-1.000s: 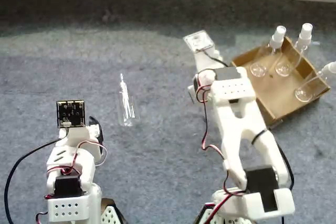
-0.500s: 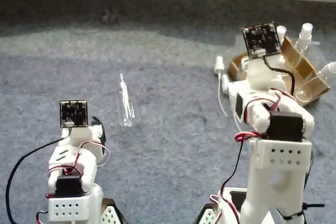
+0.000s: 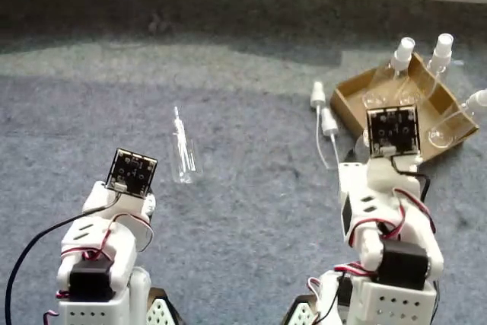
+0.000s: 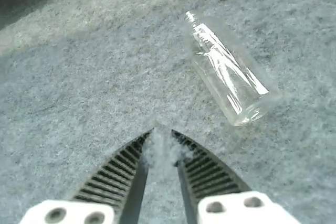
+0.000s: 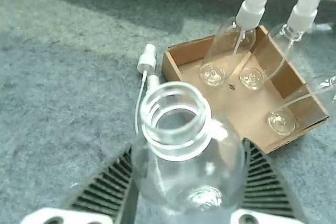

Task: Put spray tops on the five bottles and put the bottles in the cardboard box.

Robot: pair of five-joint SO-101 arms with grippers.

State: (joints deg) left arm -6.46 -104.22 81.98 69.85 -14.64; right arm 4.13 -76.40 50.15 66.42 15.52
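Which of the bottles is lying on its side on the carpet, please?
The uncapped bottle on the carpet before the left gripper; three capped bottles lean in the cardboard box, and the right gripper holds another.

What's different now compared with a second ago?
The right arm pulled back from the cardboard box toward its base, an uncapped bottle in its pincer. The left arm swung slightly toward the lying bottle. That bottle, the two loose spray tops and the three capped bottles in the box stayed put.
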